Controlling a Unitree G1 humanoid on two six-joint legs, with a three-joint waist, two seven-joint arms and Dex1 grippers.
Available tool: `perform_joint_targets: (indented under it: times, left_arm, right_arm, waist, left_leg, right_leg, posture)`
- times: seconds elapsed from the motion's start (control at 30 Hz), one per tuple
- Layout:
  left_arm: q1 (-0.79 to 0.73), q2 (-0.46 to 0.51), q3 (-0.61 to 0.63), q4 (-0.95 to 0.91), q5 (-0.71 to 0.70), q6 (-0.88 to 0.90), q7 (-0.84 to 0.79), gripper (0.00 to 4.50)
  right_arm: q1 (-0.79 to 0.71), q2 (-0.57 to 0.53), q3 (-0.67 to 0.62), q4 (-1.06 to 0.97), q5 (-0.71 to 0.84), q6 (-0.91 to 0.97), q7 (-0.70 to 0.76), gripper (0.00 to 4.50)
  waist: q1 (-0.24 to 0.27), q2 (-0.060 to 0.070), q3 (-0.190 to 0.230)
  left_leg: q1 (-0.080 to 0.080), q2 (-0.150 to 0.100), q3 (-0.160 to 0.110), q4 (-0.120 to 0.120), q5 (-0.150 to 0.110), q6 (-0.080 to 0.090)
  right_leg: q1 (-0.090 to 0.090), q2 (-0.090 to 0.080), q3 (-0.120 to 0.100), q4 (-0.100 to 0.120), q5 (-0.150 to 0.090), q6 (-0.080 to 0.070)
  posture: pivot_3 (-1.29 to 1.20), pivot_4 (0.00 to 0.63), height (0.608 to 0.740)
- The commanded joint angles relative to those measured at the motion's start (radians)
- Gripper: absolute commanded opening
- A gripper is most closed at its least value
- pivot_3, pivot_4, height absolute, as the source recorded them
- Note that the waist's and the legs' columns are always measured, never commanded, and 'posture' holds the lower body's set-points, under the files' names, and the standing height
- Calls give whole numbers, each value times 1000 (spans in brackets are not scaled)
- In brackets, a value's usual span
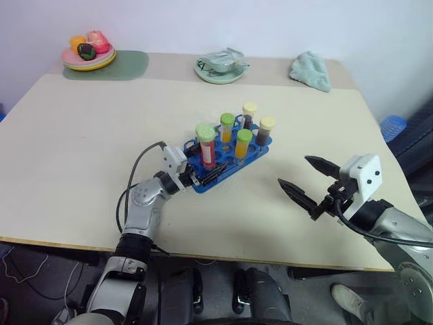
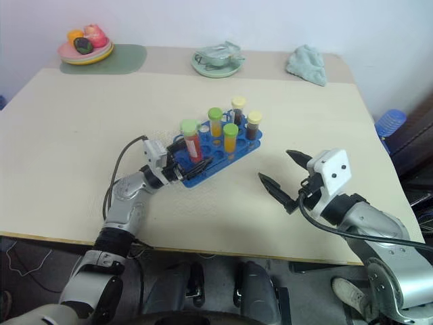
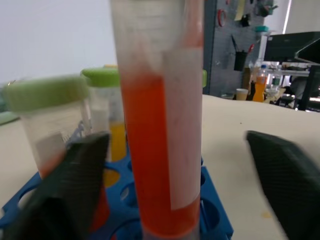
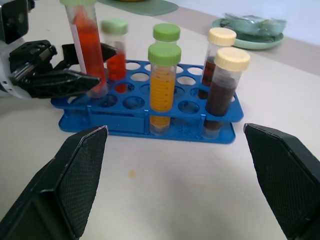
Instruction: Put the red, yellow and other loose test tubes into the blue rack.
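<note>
The blue rack (image 1: pixel 258 153) stands mid-table and holds several capped tubes. A red-filled tube (image 1: pixel 207 150) with a green cap stands in a hole at the rack's near left corner. My left gripper (image 1: pixel 206 173) is open at that corner, its fingers (image 3: pixel 75 185) apart on either side of the red tube (image 3: pixel 160 150) and not pressing it. Two yellow-filled tubes (image 4: pixel 162 90) with green caps and two dark tubes (image 4: pixel 225 85) with pale yellow caps stand farther along. My right gripper (image 1: pixel 294 171) hovers open and empty to the right of the rack, pointing at it.
At the far left a plate of toy fruit (image 1: pixel 88 54) sits on a green mat (image 1: pixel 128 66). A green dish (image 1: pixel 220 68) and a teal cloth (image 1: pixel 311 70) lie along the table's back edge. A blue water jug stands past the right edge.
</note>
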Motion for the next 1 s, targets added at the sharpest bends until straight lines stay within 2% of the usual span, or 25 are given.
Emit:
perform_joint_targets:
  times: [0.03, 0.77, 0.87, 0.93, 1.0]
  left_arm:
    - [13, 0, 13, -39, -21, 17, 2, 4479]
    - [14, 6, 25, -43, 8, -3, 30, 4479]
    - [15, 5, 30, -39, 6, -9, 32, 3640]
    - [14, 8, 30, -33, 16, -23, 37, 2731]
    - [15, 9, 31, -30, 21, -32, 40, 2731]
  right_arm:
    - [-9, -11, -7, -6, 14, -7, 6, 4500]
    - [35, -4, -9, -28, 26, -9, -6, 4500]
    - [29, -5, -7, -23, 27, -8, -6, 4500]
    - [23, -5, -3, -19, 27, -8, -6, 4500]
    - [17, -4, 3, -16, 25, -8, -7, 4500]
  waist:
    - [0, 0, 0]
    - [-1, 0, 0]
    - [-1, 0, 0]
    - [-1, 0, 0]
    - [-1, 0, 0]
  left_leg:
    - [0, 0, 0, 0, 0, 0]
    - [0, 0, 0, 0, 0, 0]
    - [0, 0, 0, 0, 0, 0]
    - [0, 0, 0, 0, 0, 0]
    - [0, 0, 0, 0, 0, 0]
  right_leg:
    - [0, 0, 0, 0, 0, 0]
    - [0, 0, 0, 0, 0, 0]
    - [0, 0, 0, 0, 0, 0]
    - [0, 0, 0, 0, 0, 0]
    - [0, 0, 0, 0, 0, 0]
  posture:
    - [0, 150, 740]
    - [0, 150, 740]
    - [0, 150, 740]
    - [0, 150, 740]
    - [0, 150, 740]
